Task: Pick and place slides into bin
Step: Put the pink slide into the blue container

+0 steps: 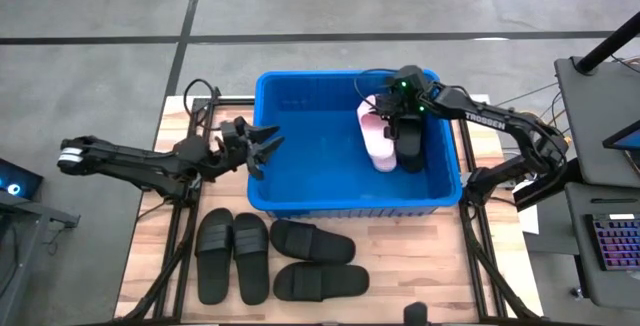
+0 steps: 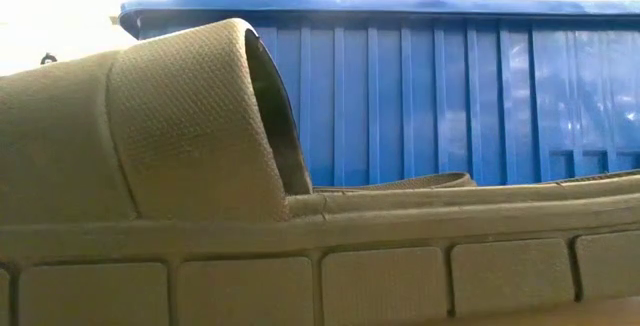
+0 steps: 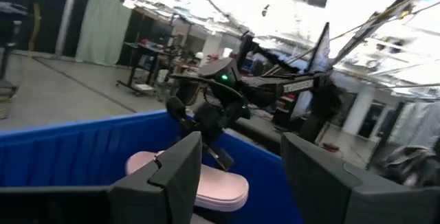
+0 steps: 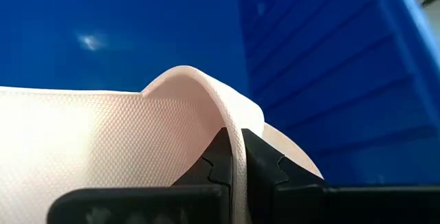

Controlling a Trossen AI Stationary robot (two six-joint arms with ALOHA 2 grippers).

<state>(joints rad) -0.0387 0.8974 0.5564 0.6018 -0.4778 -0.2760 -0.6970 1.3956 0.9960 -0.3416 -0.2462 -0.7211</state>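
Note:
The blue bin (image 1: 300,171) stands at the table's middle. My right gripper (image 1: 392,124) is inside the bin at its far right, shut on a pale pink slide (image 1: 378,138). The slide also shows in the left wrist view (image 3: 213,186) and the right wrist view (image 4: 103,141). My left gripper (image 1: 268,146) is open and empty above the bin's left rim (image 1: 256,136); the left wrist view shows the gap between its fingers (image 3: 240,176). Several black slides (image 1: 232,258) (image 1: 312,241) (image 1: 320,282) lie sole down on the table in front of the bin. My right gripper pinches the pink slide's strap by its edge (image 4: 237,141) between its two fingertips (image 4: 214,163). The fingers come from above, slanting down into the bin. The slide hangs below the fingers inside the bin; whether it touches the bin's floor I cannot tell.
In the low view a black slide (image 2: 180,136) fills the foreground, with the bin's ribbed wall (image 2: 450,96) behind it. Bare wood shows on the table's front right (image 1: 420,266). Metal frame rails run along both table sides.

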